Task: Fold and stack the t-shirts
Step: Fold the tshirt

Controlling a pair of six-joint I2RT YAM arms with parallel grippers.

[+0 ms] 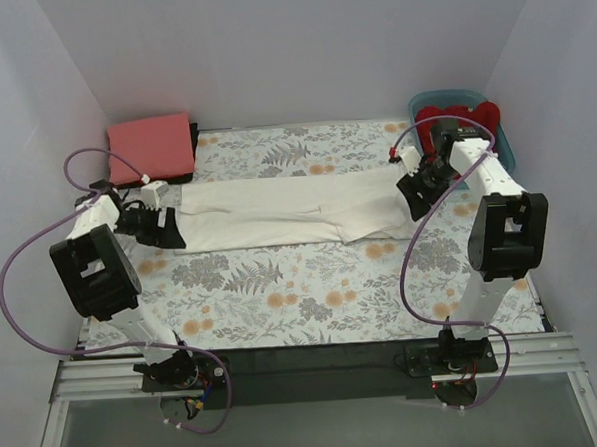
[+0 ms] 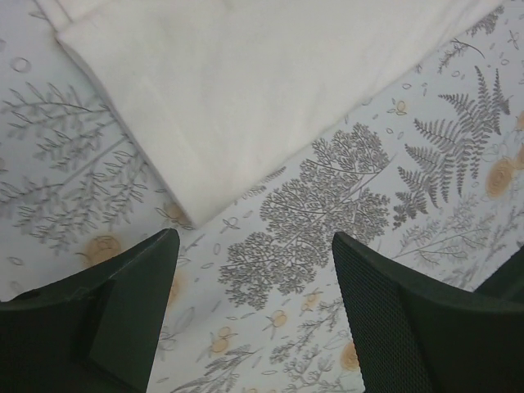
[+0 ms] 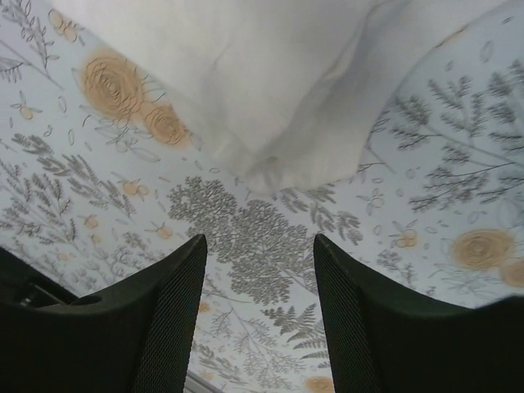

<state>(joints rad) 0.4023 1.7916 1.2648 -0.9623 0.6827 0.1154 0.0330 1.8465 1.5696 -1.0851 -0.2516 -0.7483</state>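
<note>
White walls point(image 1: 299, 43) close in a surface point(image 1: 284, 329) spread with a floral cloth point(image 1: 312, 283). The left claw point(image 2: 254, 246) gapes wide over bare cloth, gripping nothing. Just ahead of it lies a corner of the white shirt point(image 1: 278, 210), stretched out as 1 long band. The right claw point(image 3: 260, 246) is open less widely and holds nothing, with the band's other, rumpled end just ahead of it. Farther out from the left claw, at the far corner, sits a folded pink shirt point(image 1: 152, 148). Just past the right claw's wrist, a red shirt point(image 1: 460, 115) fills a teal tub point(image 1: 507, 150).
</note>
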